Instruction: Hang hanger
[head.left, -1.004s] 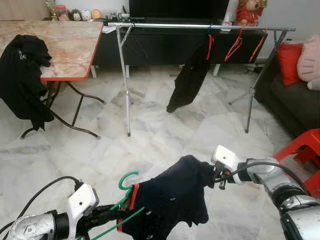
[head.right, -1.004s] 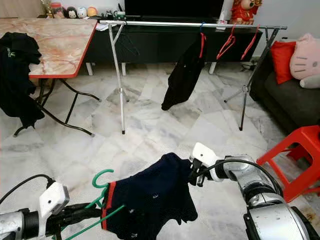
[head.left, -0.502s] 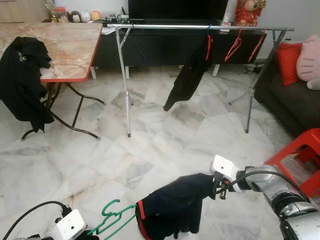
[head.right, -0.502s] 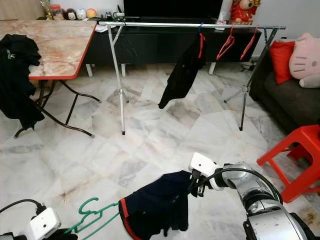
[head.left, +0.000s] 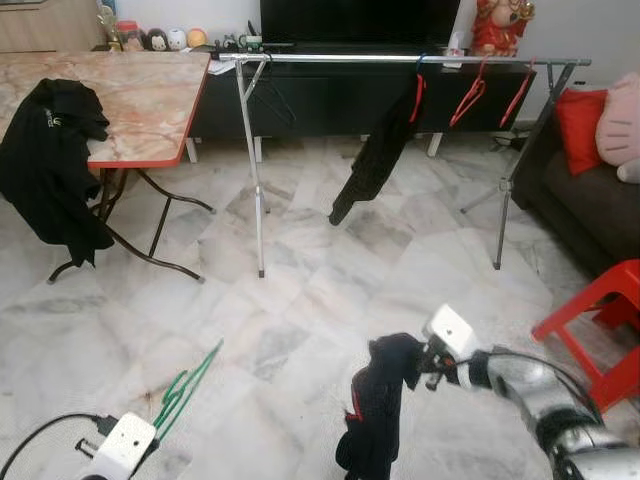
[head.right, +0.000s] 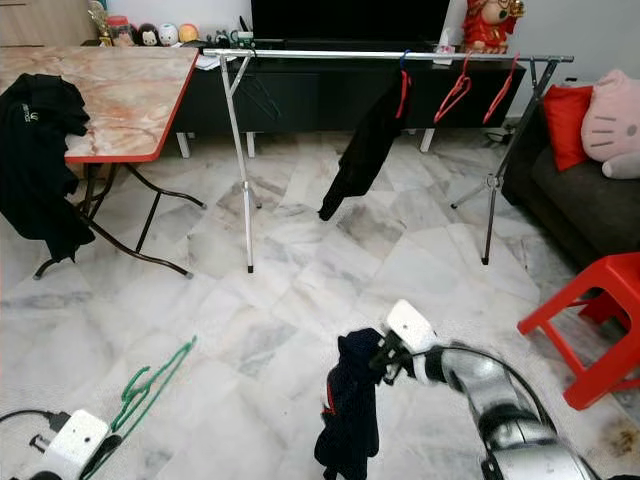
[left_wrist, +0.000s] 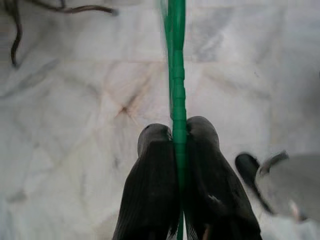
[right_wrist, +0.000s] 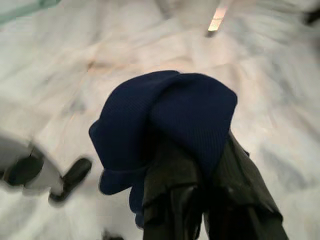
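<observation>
1 green hanger (head.left: 186, 385), 1 navy garment (head.left: 377, 415), 1 clothes rail (head.left: 400, 60) carrying 1 dark garment (head.left: 378, 152) and 4 hangers, 2 of them red; 1 black garment (head.left: 52, 165) draped over the marble surface (head.left: 140, 95). Left gripper (left_wrist: 179, 131) low over the floor, its 2 fingers (left_wrist: 155, 165) pinched shut with the green hanger between them. Right gripper (head.right: 385, 358) reaches forward, fingers clamped on the top of the navy garment, which hangs limp below, apart from the hanger.

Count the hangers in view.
5. A green hanger is held in the left end effector. Four hangers are on the rail: a blue one carrying a black garment, two bare red ones and a bare dark one. Others may be hidden.
</observation>
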